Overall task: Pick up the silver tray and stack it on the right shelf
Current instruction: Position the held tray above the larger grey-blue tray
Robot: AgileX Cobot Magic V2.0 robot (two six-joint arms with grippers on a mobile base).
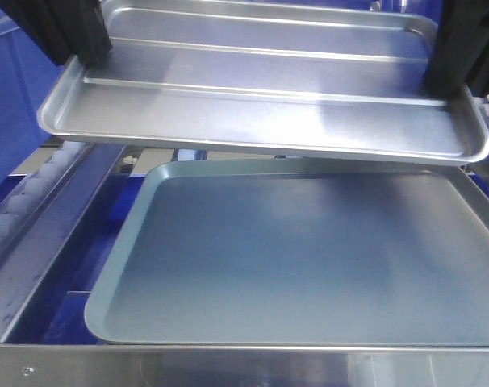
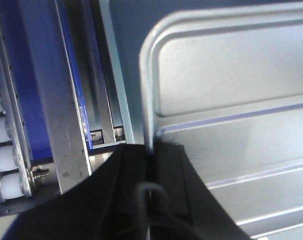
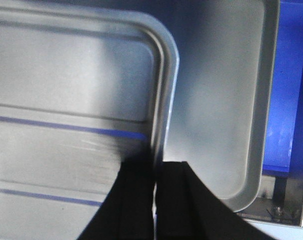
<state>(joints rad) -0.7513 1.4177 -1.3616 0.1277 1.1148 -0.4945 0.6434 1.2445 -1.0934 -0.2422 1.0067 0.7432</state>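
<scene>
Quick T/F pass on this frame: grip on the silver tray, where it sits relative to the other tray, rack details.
1. The left hand and right hand each clamp a rim of the silver tray. True.
2. The silver tray rests flat on the grey-green tray. False: it is held above it, with a gap showing under its near rim.
3. The silver tray's floor has long parallel ridges. True.
4. The right shelf has black rollers. False: they are white.
5. The grey-green tray lies just behind the shelf's front lip. True.
</scene>
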